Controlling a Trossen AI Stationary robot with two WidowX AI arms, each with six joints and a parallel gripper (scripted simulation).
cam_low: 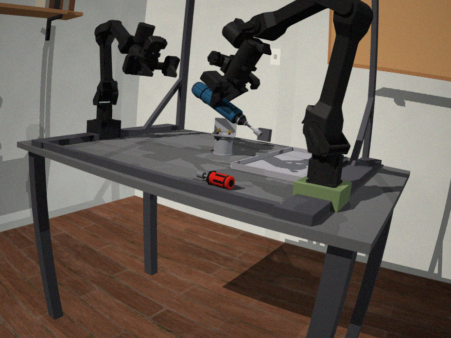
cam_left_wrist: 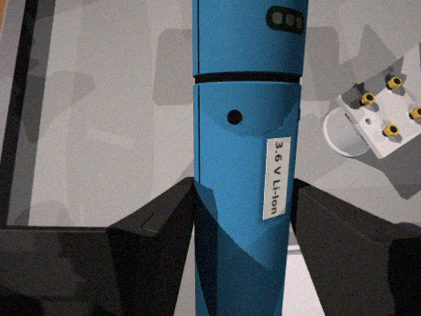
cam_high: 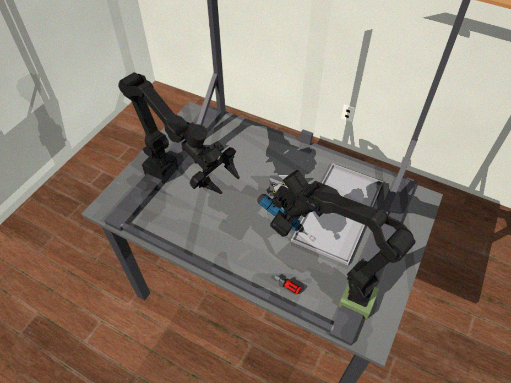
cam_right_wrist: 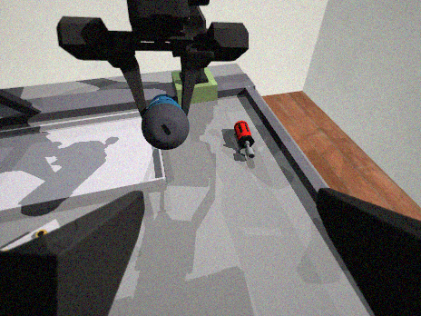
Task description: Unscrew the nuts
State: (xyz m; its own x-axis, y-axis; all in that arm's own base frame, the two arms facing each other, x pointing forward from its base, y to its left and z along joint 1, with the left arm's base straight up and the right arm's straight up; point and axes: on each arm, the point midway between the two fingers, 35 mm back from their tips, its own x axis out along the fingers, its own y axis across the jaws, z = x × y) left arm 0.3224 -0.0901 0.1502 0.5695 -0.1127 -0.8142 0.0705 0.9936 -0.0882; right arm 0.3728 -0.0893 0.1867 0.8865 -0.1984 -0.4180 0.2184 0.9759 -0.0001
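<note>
The dark blue nut driver (cam_high: 270, 205) (cam_low: 227, 110) (cam_left_wrist: 247, 106) is in my left gripper (cam_low: 218, 98) (cam_left_wrist: 240, 186), which is shut on its barrel. The driver is tilted in the air, its socket (cam_high: 311, 237) (cam_low: 257, 131) pointing down toward the tray side, off the nuts. The joint module (cam_low: 222, 146) (cam_left_wrist: 340, 133) stands upright, with the bracket (cam_low: 224, 124) (cam_left_wrist: 382, 119) on top. Four yellow nuts (cam_left_wrist: 391, 131) (cam_low: 229, 131) show on the bracket in the left wrist view. My right gripper (cam_high: 229, 185) (cam_right_wrist: 230, 198) is open and empty, raised at the module's other side.
A red-handled tool (cam_high: 292, 286) (cam_low: 220, 179) (cam_right_wrist: 242, 131) lies near the table's front edge. A shallow white tray (cam_high: 321, 251) (cam_low: 262, 172) lies beside the module, toward the left arm's green base block (cam_high: 353, 305) (cam_low: 317, 189). Dark frame posts rise at the table's back.
</note>
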